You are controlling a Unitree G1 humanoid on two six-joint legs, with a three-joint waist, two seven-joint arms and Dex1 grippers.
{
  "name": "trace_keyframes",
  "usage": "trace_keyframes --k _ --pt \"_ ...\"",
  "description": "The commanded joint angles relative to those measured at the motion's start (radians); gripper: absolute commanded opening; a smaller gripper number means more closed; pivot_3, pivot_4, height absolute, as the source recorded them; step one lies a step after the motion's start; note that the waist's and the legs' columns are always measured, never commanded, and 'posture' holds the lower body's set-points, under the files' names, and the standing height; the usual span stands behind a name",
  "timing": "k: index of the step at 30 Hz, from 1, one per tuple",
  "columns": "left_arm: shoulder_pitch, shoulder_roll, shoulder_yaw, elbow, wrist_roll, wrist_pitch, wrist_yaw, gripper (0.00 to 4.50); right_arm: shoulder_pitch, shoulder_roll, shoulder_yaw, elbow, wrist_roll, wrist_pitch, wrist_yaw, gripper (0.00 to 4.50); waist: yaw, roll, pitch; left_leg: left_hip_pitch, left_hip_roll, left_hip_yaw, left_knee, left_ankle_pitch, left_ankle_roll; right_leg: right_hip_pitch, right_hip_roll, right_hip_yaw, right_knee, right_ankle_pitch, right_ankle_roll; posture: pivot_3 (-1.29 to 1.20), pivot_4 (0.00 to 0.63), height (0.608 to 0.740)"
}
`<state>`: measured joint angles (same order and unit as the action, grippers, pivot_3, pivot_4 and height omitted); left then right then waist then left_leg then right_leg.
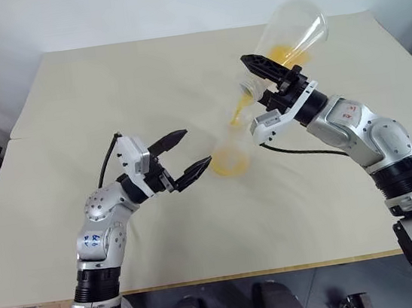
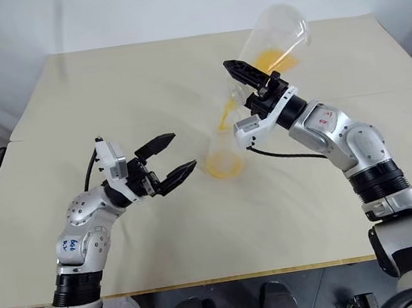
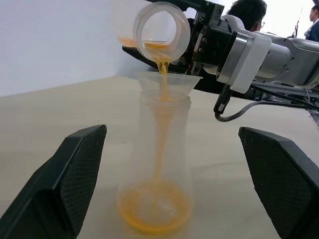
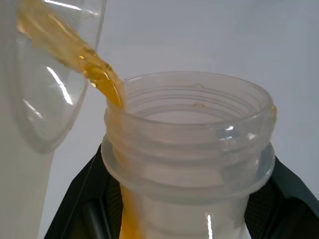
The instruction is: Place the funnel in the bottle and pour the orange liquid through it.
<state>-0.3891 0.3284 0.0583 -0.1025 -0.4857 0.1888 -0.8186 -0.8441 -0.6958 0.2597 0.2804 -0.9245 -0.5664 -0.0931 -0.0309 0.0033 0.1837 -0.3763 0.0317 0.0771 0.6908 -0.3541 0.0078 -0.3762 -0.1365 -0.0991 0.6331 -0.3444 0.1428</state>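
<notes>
The right gripper (image 1: 263, 79) has its jaws pinched on the threaded neck of a tipped clear flask (image 1: 293, 34), holding it mouth-down toward seven o'clock above the receiving bottle. The left gripper (image 1: 185, 157) has its jaws spread wide and empty, pointing at the bottle (image 1: 231, 158) from its nine o'clock side, near but not touching.

A thin stream of the orange liquid (image 3: 162, 69) falls from the flask's rim into the clear funnel (image 3: 168, 82) seated in the bottle's mouth, runs down the inside and collects as a shallow orange pool (image 3: 153, 211) on the bottle's base. A little liquid remains in the flask's lower wall. The bottle stands upright near the middle of the beige tabletop (image 1: 106, 91).

To pour well, I judge the flask's lip should stay over the funnel's centre and the tilt should increase slowly, so the stream neither overshoots the funnel rim nor knocks it. The open left jaws look placed to steady the bottle if it shifts.
</notes>
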Motion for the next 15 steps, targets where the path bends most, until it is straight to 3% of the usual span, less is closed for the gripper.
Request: trace_keyframes --k 1,15 --pt "-0.012 -0.001 -0.002 -0.014 0.0 -0.021 0.0 4.5 -0.024 -0.019 -0.022 -0.025 0.01 0.005 -0.024 2.52 0.0 0.0 0.0 0.0 0.0 0.0 0.0 0.0 0.0 0.0 0.0 0.0 0.0 0.0 0.0 0.0 0.15 0.74" --pt "-0.006 -0.004 -0.002 -0.018 0.0 -0.024 0.0 4.5 -0.025 -0.026 -0.02 -0.028 -0.003 0.007 -0.03 2.52 0.0 0.0 0.0 0.0 0.0 0.0 0.0 0.0 0.0 0.0 0.0 0.0 0.0 0.0 0.0 0.0 0.15 0.74"
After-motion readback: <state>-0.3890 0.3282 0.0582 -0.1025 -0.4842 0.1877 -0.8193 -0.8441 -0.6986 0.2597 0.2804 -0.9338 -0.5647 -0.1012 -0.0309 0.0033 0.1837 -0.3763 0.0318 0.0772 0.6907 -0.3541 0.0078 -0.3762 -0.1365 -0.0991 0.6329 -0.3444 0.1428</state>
